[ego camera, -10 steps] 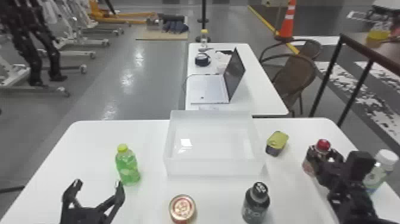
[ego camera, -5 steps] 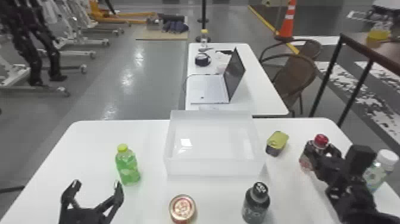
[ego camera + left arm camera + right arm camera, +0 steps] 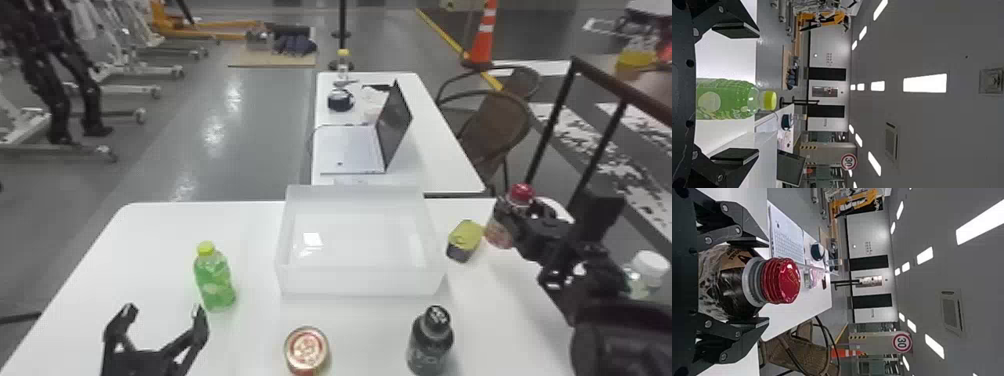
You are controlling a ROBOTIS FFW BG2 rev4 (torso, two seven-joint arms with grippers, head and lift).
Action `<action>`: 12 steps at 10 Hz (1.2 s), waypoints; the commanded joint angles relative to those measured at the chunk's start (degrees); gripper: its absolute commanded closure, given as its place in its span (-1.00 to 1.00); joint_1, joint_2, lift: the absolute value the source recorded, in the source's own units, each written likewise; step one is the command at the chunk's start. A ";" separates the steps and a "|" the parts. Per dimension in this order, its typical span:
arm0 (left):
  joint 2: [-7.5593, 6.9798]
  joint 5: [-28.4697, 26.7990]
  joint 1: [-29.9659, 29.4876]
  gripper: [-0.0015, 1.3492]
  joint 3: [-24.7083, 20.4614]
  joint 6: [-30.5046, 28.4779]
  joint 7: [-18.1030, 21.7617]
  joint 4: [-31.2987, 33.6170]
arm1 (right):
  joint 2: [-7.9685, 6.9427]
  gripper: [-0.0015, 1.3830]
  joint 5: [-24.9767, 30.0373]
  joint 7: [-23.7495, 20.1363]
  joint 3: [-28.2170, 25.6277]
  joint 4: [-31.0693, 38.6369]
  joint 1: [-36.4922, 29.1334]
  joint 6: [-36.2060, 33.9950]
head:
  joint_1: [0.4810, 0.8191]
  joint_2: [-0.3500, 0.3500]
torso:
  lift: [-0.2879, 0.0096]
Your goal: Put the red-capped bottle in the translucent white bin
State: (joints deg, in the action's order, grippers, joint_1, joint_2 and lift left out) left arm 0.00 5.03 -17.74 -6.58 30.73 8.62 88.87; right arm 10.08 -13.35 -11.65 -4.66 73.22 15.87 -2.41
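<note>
**Clasping the dark plastic red-capped bottle (image 3: 521, 193) outside the translucent white bin (image 3: 360, 281)**

Grips the bottle with the right gripper (image 3: 766, 282), fingers (image 3: 748, 323) drawn in on opposite sides of its body, parted only by its width. Leaves cap and neck free, probably to allow lowering base first. Holds it with a slight lean to the right of the bin, near the squarish yellow-green-topped tin (image 3: 466, 236), seemingly lifted off the white surface (image 3: 255, 345). Looks too low and too far out for release. Calls next for raising the base above the bin's wall, then swinging left past the tin. Risks clipping the tin or wall if carried low. Rests the left gripper (image 3: 165, 311) near the yellow-capped green bottle (image 3: 216, 280), fingers spread wide and holding nothing, seemingly unneeded with the bottle on the right arm's side.
</note>
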 commanded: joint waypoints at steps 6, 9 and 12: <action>0.15 0.24 0.16 -0.66 0.87 -0.93 -0.09 -0.02 | -2.96 0.85 0.25 -2.94 5.80 -11.08 12.08 2.77 | -0.60 0.00 | 0.26; 0.15 0.42 0.25 -0.66 1.04 -1.37 -0.18 -0.02 | -6.12 0.85 -2.56 -3.02 9.58 -21.10 16.83 7.42 | -0.60 0.00 | 0.26; 0.15 0.68 0.78 -0.66 1.84 -1.64 -0.45 -0.37 | -7.00 0.85 -10.12 -3.02 18.11 -28.39 19.38 9.53 | -0.60 0.00 | 0.26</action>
State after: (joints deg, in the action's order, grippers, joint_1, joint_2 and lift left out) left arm 0.00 5.65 -17.00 -4.84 29.14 8.16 88.53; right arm 3.19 -22.21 -14.68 11.88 46.00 34.89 6.94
